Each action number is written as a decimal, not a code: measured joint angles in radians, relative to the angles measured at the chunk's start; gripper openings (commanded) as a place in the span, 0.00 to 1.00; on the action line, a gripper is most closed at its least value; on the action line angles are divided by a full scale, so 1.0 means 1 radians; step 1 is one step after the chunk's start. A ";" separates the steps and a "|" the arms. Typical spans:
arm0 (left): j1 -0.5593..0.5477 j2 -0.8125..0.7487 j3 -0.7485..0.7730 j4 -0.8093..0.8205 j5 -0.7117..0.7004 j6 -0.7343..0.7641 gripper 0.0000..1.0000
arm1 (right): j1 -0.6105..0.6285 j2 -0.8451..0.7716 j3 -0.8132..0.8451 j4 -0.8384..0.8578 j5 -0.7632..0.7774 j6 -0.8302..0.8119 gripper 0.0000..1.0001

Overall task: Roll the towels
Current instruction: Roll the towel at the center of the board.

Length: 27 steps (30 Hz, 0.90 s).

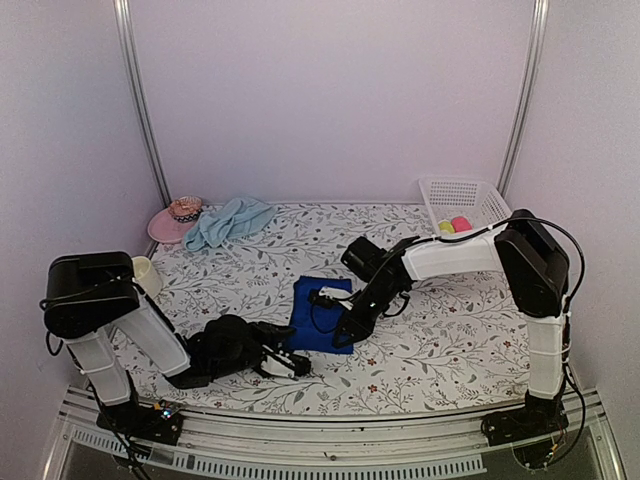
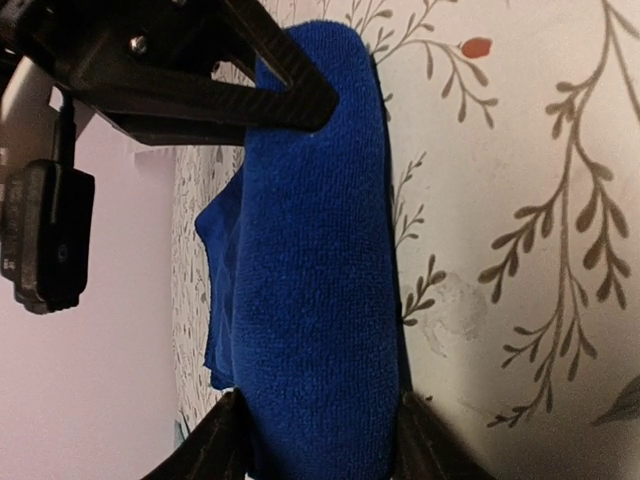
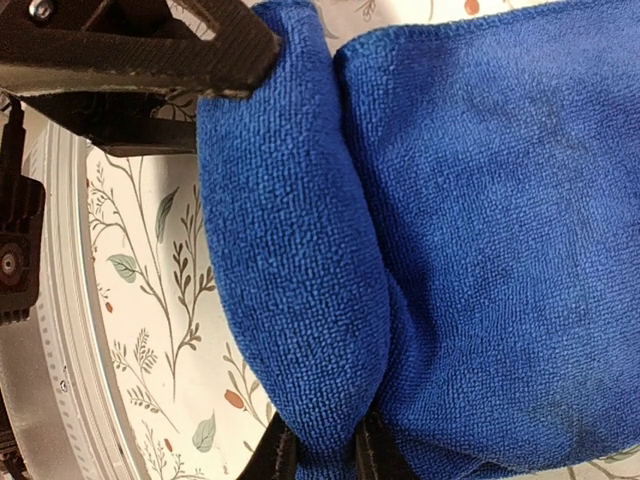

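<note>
Right by the near edge of the bench point(image 1: 450, 335), the left hand point(image 1: 298, 362) straddles the rolled near end of the royal blue towel point(image 2: 310, 280). Its fingers press against either side of the fold, so it is gripping the cloth. Just beyond, the right hand point(image 3: 325, 458) is closed tight on a pinch of the same roll. Only the first turn looks formed, and the rest lies flat toward the far side. The risk, I judge, is that the two grips advance unevenly. The soft cloth would then skew into a cone, or a pinched layer would slip free and let the turn spring open. Farther back on the left, the aqua towel point(image 1: 228, 222) lies crumpled and unrolled beside a pink plate with a bowl on it. At the far right, a white basket point(image 1: 460, 193) holds a yellow ball point(image 1: 446, 227) and a pink ball point(image 1: 461, 224).
</note>
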 measured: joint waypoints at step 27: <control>0.064 -0.115 0.259 -0.650 0.169 -0.190 0.14 | 0.008 -0.288 -0.167 0.060 0.219 -0.056 0.55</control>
